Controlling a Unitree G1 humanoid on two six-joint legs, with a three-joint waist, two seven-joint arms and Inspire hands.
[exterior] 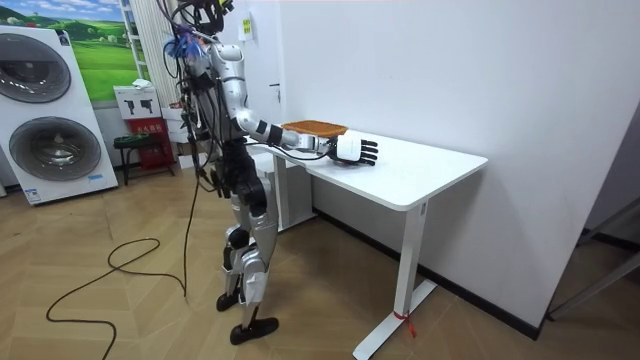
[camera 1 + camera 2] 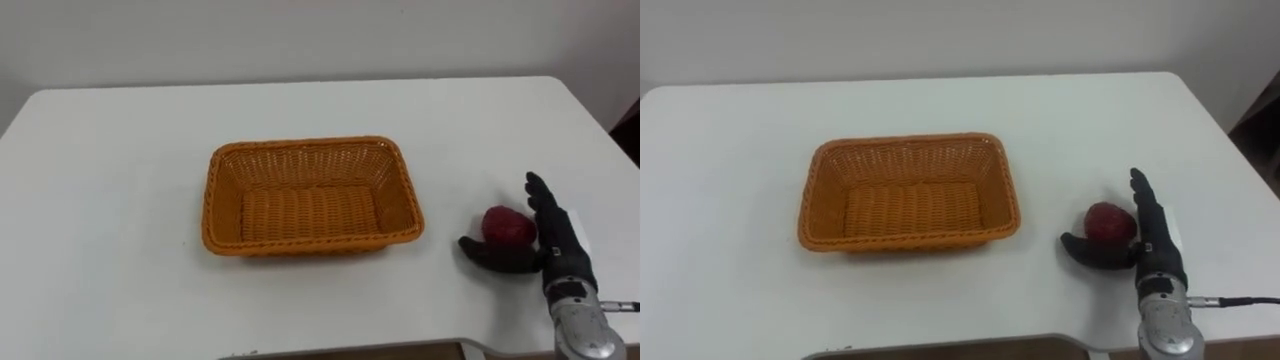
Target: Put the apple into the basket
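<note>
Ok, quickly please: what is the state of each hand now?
Right hand: open, fingers straight beside the apple, thumb in front of it, not closed on it.
Left hand: cannot be told.

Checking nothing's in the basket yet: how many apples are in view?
1. The apple lies on the table, right of the basket, between the thumb and straight fingers of the right hand. The basket holds none.

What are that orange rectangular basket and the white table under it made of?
The orange rectangular basket looks like woven wicker or plastic rattan: ribbed weave, braided rim. The white table looks like smooth matte laminate or painted board; its even, seamless top leaves that open.
</note>
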